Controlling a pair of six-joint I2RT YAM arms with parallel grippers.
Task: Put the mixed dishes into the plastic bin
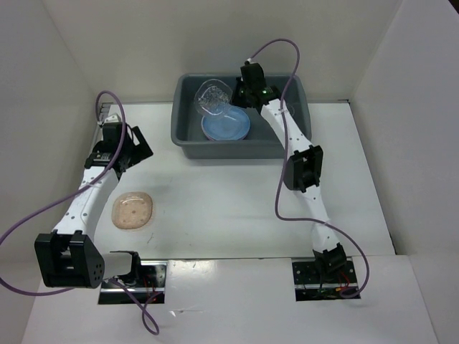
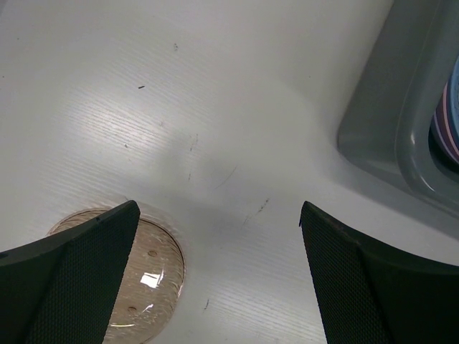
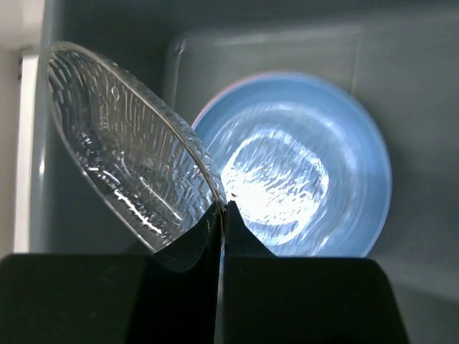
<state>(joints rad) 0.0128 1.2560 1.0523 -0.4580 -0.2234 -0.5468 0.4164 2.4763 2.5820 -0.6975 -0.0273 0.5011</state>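
The grey-blue plastic bin [image 1: 188, 136] stands at the back middle of the table; its corner shows in the left wrist view [image 2: 387, 115]. A blue plate [image 1: 226, 126] lies inside it, over other plates, and shows in the middle of the right wrist view [image 3: 315, 172]. My right gripper [image 1: 237, 97] is over the bin, shut on the rim of a clear textured dish [image 1: 212, 99], held tilted [image 3: 122, 150]. A peach squarish plate [image 1: 133, 211] lies on the table at the left [image 2: 147, 276]. My left gripper [image 1: 138, 147] is open and empty above the table, between that plate and the bin.
White walls enclose the table at the back and both sides. Purple cables loop from both arms. The arm bases sit on the near edge.
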